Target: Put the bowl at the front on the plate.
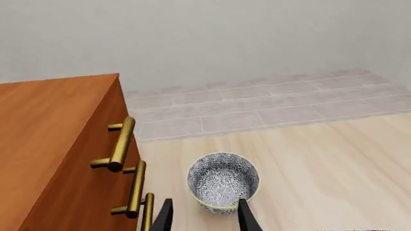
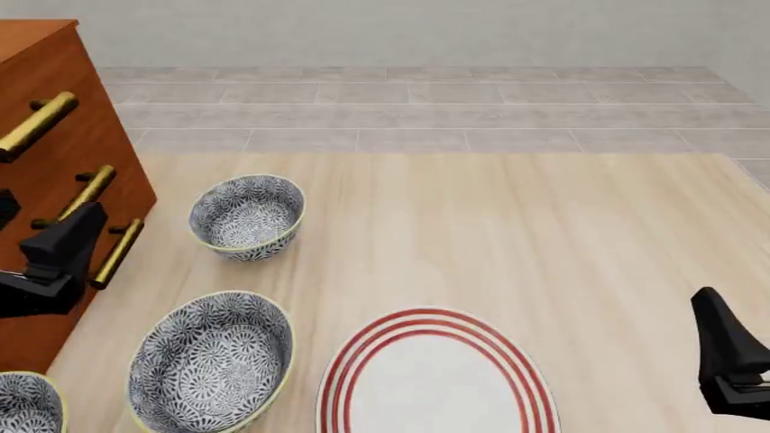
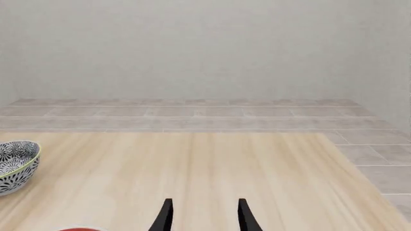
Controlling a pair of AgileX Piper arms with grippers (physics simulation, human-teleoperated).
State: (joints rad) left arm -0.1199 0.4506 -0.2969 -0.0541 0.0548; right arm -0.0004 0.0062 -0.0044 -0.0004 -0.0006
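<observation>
Both my left gripper (image 1: 204,215) and right gripper (image 3: 203,215) gape empty; the bowl (image 2: 29,407) sits lower left, plate (image 2: 435,377) lower centre; pale wood table (image 2: 506,225), tiled floor (image 2: 421,108).

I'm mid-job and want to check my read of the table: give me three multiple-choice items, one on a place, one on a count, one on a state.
1. Where is the plate in the front view?
A. near edge, middle
B. far edge, by the wall
C. on top of the cabinet

2. How many patterned bowls does the front view show?
A. one
B. two
C. three

3. What is in the right tool?
A. a bowl
B. nothing, open
C. the plate

Answers: 1 A, the red-ringed plate lies at the near edge, beside the large bowl. 2 C, a far bowl, the large one, and one cut off at the corner. 3 B, its fingers stand apart over bare table.
</observation>
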